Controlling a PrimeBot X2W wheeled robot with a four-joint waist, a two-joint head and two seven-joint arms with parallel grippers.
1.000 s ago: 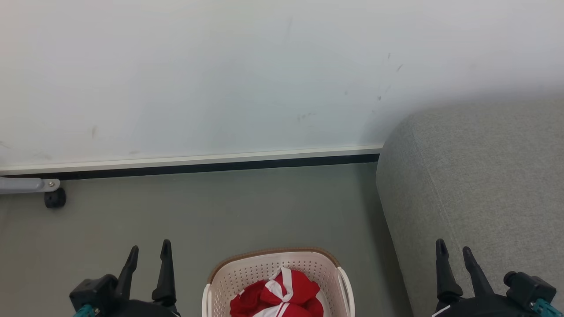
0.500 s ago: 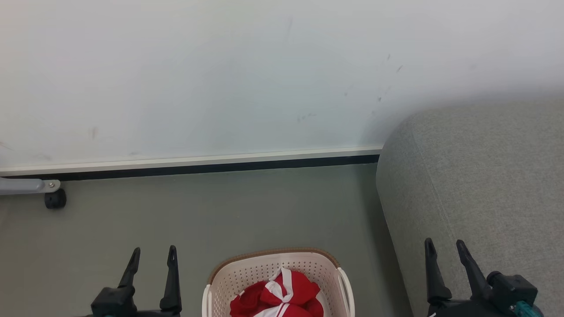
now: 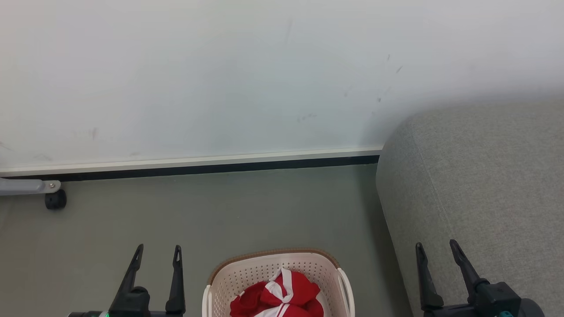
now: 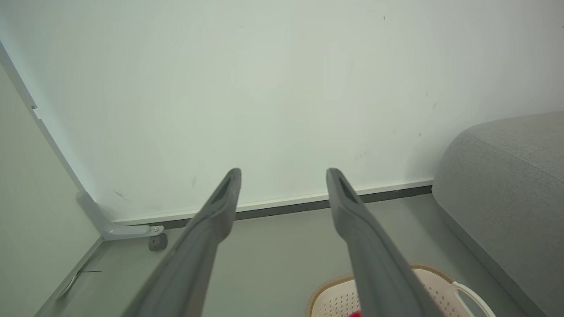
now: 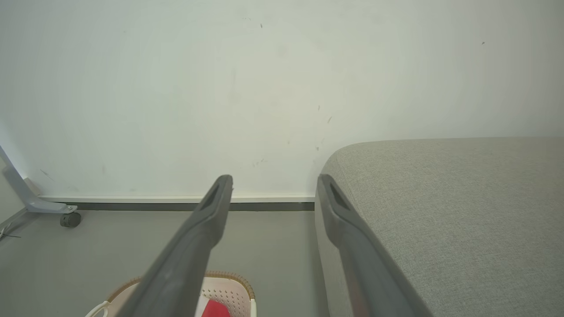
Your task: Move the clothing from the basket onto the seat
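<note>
Down at the bottom centre of your head view, the basket (image 3: 229, 277) sits on the grey-green floor (image 3: 220, 211), its brown rim band on the side toward the wall (image 3: 220, 79). The clothing (image 3: 282, 293) lies bunched inside it, red with white trim, and the lower edge of the view cuts it off. Neither gripper is touching it.

Your left gripper (image 3: 158, 247) hangs just left of the basket, above the floor. Its fingers are spread apart and point toward the wall, with nothing between them. From the left wrist you see the same wide gap between the fingers (image 4: 211, 220), with a corner of the basket and a sliver of red low down beside the right-hand one.

Your right gripper (image 3: 435, 243) is at the lower right, seen against the side of the seat (image 3: 484, 185). Its fingers are likewise released and empty.

The seat takes the right side of your head view, its rounded end close to the wall. A strip of floor lies between it and the basket.

Far to your left, a grey metal leg (image 3: 26, 186) with a small black caster (image 3: 55, 199) stands by the skirting (image 3: 198, 164).
</note>
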